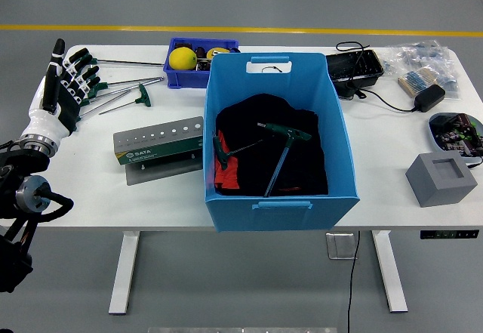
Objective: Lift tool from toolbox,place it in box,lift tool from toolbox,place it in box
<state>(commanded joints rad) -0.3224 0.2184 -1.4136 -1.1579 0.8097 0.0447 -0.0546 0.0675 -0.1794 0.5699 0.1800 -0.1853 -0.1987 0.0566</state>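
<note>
A white table [377, 159] seen from above holds a big blue box [275, 140] at its centre. Two green-handled T-shaped tools [281, 140] already lie inside the box on dark cloth. At the table's far left, more T-handled tools [121, 94] lie loose beside a grey tool holder [160, 149], just behind it.

The robot's left hand [62, 87] hovers over the table's left edge, fingers straight and spread, gripping nothing. The right arm is out of sight.

Risks, as a judgement: the loose tools lie close together with thin crossing shafts, so an imprecise reach may grab two at once or push them off the far edge. The long shafts could also catch the box's wall during transfer. A small blue tray [198, 65] with a yellow ball [182, 58] sits just beside the box and may be bumped.
</note>
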